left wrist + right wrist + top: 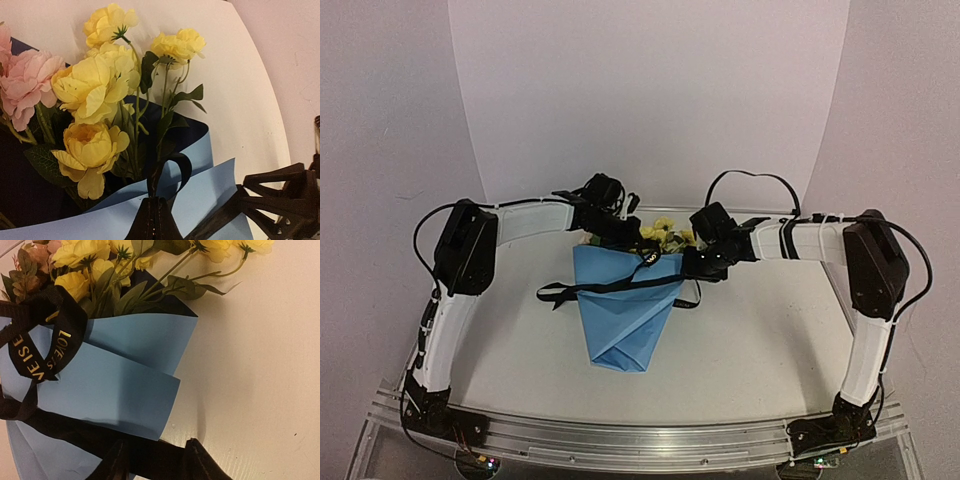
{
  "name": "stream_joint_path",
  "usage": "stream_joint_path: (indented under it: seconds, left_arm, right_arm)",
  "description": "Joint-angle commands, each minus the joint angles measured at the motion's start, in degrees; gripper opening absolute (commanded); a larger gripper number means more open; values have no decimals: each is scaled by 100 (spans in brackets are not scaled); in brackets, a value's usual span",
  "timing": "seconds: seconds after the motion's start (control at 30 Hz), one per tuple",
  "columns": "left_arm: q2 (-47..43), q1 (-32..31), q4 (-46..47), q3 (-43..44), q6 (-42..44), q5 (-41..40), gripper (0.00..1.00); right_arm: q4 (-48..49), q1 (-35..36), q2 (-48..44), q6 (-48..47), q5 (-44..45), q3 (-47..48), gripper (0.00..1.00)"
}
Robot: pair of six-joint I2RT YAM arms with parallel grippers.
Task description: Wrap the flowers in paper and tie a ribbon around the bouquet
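The bouquet lies mid-table: yellow and pink flowers (665, 234) (95, 90) (90, 260) stick out of a light blue paper (620, 320) (225, 195) (115, 385) cone whose tip points toward the near edge. The black ribbon (610, 289) (35, 355) crosses the cone and forms a lettered loop near the blooms. My left gripper (640, 250) (154, 200) is shut on a small upright ribbon loop (175, 165) at the cone's mouth. At the cone's right edge my right gripper (696, 268) (157, 462) has its fingers apart, with a ribbon stretch lying across the gap.
The white table (760, 340) is backed by a curved white backdrop (650, 100). A metal rail (640, 445) runs along the near edge between the arm bases. Loose ribbon ends trail off the cone to the left (548, 294) and right (692, 303).
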Motion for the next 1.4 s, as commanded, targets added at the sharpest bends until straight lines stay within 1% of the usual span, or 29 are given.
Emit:
stream_joint_path:
  seconds: [0.0,0.07,0.17,0.27,0.4,0.73,0.9,1.17,1.37]
  left_arm:
    - [-540,-35,322,-90,24,232,0]
    - [-587,-40,345,-140,-4,288,0]
    - [-637,-53,356,-220,-27,348,0]
    - [-661,-62,366,-294,-38,419,0]
    - [-619,-91,357,-290,-49,545,0]
    - [-576,-100,357,-254,-78,675,0]
    - [-501,-100,326,-175,-95,772,0]
    - [-196,-100,163,181,-162,1010,0]
    - [-52,-149,266,208,-269,1157,0]
  right_arm:
    - [161,8,67,94,-199,92,32]
    - [161,8,46,104,-235,82,26]
    - [160,8,-14,127,-222,55,15]
    - [152,8,-114,145,-178,45,8]
    - [143,8,-243,129,-197,61,1]
    - [121,30,-524,-1,-193,50,0]
    - [108,154,-671,-166,-79,123,0]
    - [131,372,-656,-498,-18,284,0]
    - [331,386,-710,-466,1,292,0]
